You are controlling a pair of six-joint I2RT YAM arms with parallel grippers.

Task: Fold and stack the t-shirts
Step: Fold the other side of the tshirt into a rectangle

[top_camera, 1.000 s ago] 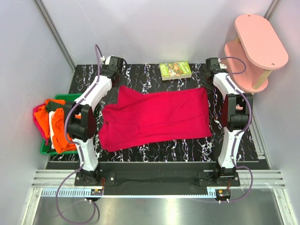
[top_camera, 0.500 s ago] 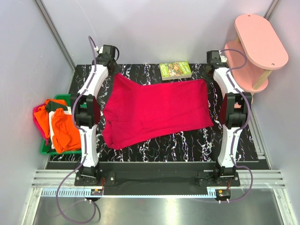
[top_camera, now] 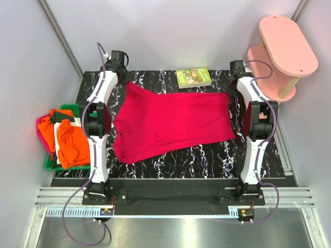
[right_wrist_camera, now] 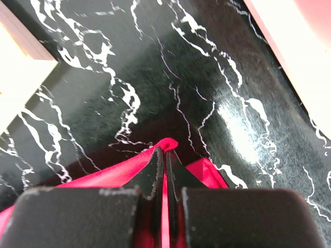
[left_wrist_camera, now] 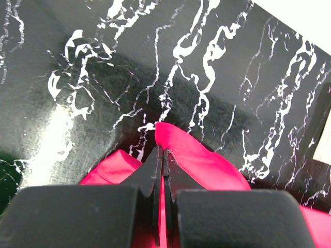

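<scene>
A crimson-red t-shirt lies spread across the black marbled table. My left gripper is shut on its far left corner. In the left wrist view the red cloth is pinched between the closed fingers of that gripper just above the table. My right gripper is shut on the far right corner. The right wrist view shows a small fold of cloth poking past the tips of the right gripper. More t-shirts, orange, white and magenta-pink, are heaped at the left.
The heap sits in a green bin on the table at its left edge. A small green-covered book lies at the far edge, just beyond the shirt. A pink two-tier stand rises at the far right, close to the right arm.
The left arm has swung toward the far edge, carrying the shirt's left corner back with it. The shirt lies about as stretched out as before. The right gripper has shifted only slightly.
</scene>
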